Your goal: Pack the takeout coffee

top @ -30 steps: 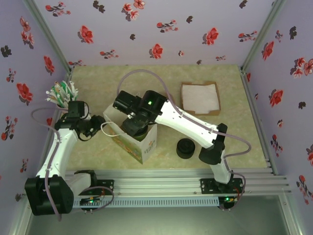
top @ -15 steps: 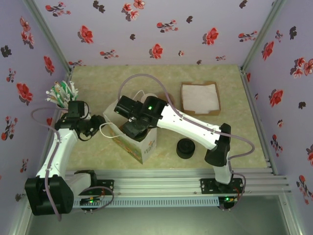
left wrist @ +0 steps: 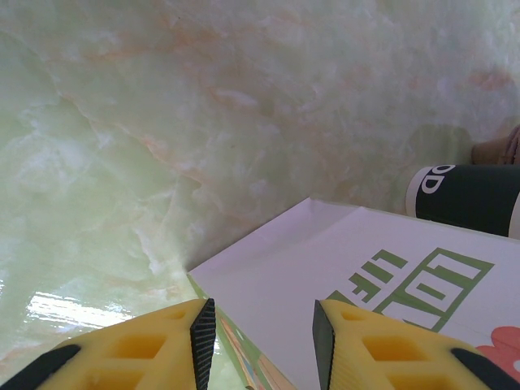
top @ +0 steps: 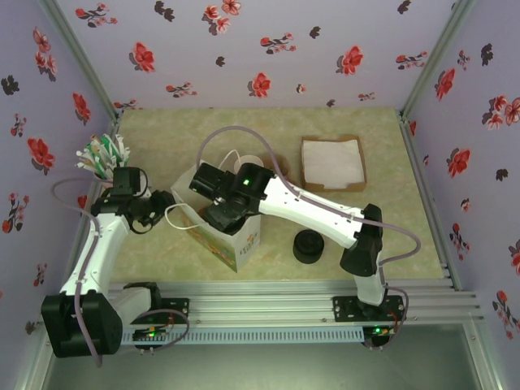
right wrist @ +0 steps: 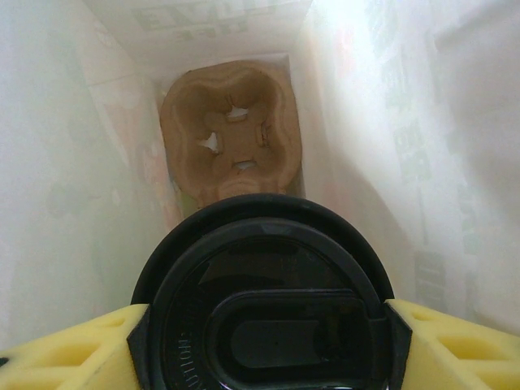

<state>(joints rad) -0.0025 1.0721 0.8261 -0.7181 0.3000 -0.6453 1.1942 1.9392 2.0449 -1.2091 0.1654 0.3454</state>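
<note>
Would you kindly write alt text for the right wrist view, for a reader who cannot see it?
The right gripper clamps a black-lidded coffee cup from both sides inside a white paper bag. Beyond the cup, at the bag's bottom, lies a brown cardboard cup carrier.

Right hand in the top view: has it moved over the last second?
Yes. The right hand, gripping the coffee cup, has shifted slightly down the picture, toward the level of the lid stack, deeper into the paper bag.
</note>
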